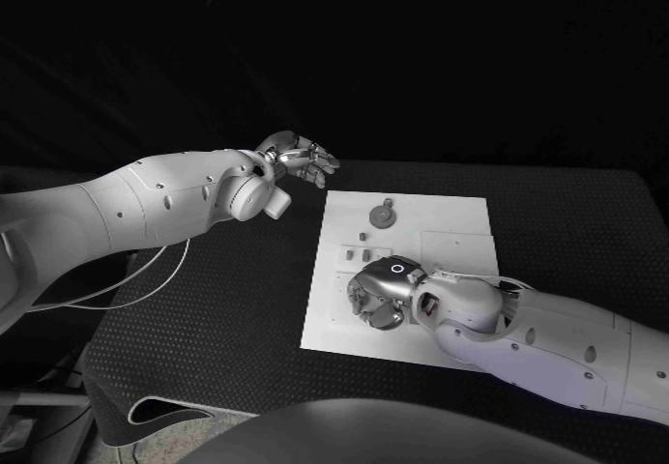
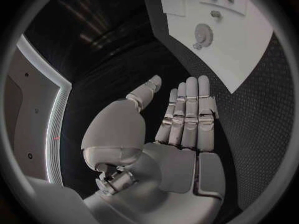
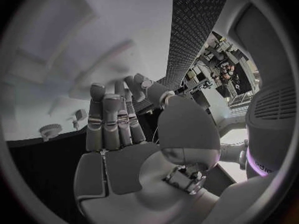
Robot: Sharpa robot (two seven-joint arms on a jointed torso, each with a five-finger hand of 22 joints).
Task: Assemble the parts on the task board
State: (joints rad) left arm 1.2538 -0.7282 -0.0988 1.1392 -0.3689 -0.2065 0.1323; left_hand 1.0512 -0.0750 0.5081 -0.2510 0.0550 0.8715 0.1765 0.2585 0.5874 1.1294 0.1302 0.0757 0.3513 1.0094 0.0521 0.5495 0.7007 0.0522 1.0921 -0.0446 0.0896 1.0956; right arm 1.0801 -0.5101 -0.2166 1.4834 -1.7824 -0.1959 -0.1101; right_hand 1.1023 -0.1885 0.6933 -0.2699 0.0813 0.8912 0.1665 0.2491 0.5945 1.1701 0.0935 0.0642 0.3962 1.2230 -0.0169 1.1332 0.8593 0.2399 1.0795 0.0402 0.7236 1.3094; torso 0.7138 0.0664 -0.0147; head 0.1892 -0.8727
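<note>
The white task board lies in the middle of the black table. A round grey part sits near its far edge, with small grey parts just nearer. My right hand is low over the board's near-left area, palm down, fingers curled toward the surface. In the right wrist view the right hand bends its fingertips toward the thumb; anything between them is hidden. My left hand is raised beyond the board's far-left corner. The left wrist view shows the left hand flat, fingers straight, holding nothing.
The left wrist view shows the board with the round part and small parts on it. A white cable hangs in a loop under my left arm. Black dimpled mat surrounds the board.
</note>
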